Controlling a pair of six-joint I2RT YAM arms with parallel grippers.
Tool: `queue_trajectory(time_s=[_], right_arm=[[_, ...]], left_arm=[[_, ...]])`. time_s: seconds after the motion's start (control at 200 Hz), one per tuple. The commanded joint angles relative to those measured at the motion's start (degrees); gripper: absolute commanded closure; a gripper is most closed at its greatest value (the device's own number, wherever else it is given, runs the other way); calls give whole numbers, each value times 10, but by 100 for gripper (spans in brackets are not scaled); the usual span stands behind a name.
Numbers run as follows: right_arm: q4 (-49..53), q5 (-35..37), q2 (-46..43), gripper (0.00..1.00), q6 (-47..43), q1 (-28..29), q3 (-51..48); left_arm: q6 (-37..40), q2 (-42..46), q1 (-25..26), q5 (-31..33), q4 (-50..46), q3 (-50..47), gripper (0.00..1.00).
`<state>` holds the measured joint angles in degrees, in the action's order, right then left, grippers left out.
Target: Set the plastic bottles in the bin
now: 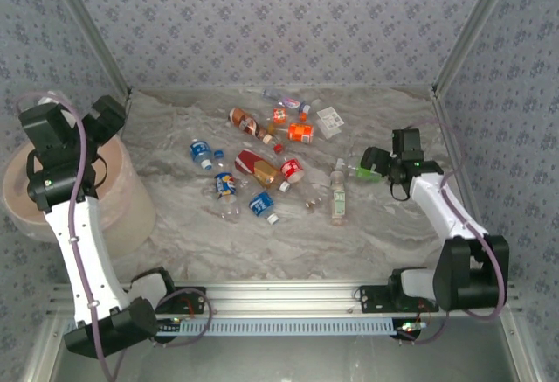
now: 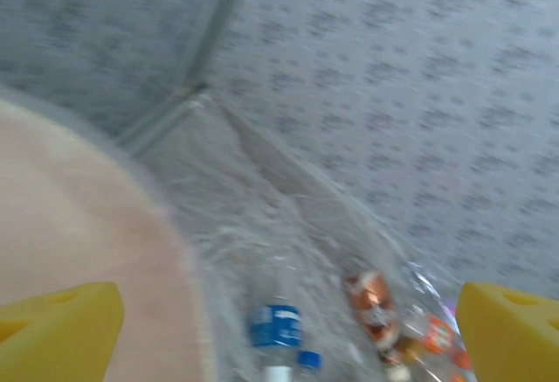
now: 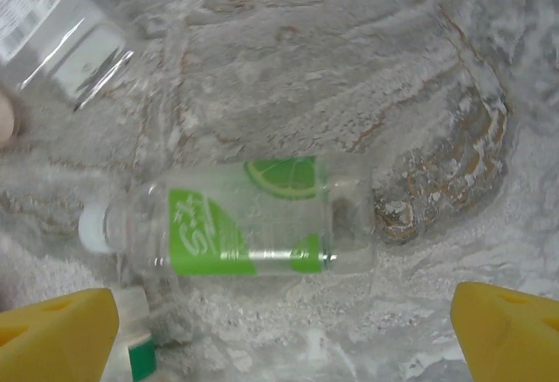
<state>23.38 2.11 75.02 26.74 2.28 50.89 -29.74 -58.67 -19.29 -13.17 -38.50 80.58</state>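
Several plastic bottles [image 1: 262,168] lie scattered across the middle of the marbled table. The bin [image 1: 131,203] stands at the left edge. My left gripper [image 1: 109,120] hangs over the bin's far rim, open, with nothing between its yellow fingers [image 2: 61,329]. From the left wrist I see the bin's wall [image 2: 79,225], a blue-labelled bottle [image 2: 276,325] and a brown one [image 2: 371,299] beyond it. My right gripper [image 1: 377,162] hovers open above a green lime-labelled bottle [image 3: 244,220]. That bottle lies flat, cap to the left, between and ahead of the yellow fingers [image 3: 61,334].
A clear bottle [image 3: 52,24] lies further out from the right gripper, and a green-labelled one [image 3: 140,356] rests by its left finger. Patterned walls [image 1: 279,24] and metal corner posts close the table at back and sides. An aluminium rail [image 1: 288,295] runs along the near edge.
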Motion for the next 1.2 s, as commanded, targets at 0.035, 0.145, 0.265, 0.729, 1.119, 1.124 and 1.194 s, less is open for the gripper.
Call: queue_trajectory(time_s=[0.035,0.145,0.265,0.729,1.119,1.124,1.194], right_arm=[[-5,-38,28,0,216,-16,14],[-27,-39,75,0,324,-16,43],[44,-33,134,0,429,-8,122],[99,-9,212,0,677,12,150],[141,-9,161,0,679,8,147],[141,-9,160,0,679,8,147],[138,3,142,0,679,9,134]], left_arm=[[-26,1,64,-131,93,-12,2],[-24,-9,110,-160,113,-13,2],[-33,-17,146,-200,178,-40,2],[-4,-71,186,-174,204,-89,2],[9,-80,186,-151,190,-94,2],[9,-80,186,-150,190,-94,2],[9,-81,186,-150,187,-94,2]])
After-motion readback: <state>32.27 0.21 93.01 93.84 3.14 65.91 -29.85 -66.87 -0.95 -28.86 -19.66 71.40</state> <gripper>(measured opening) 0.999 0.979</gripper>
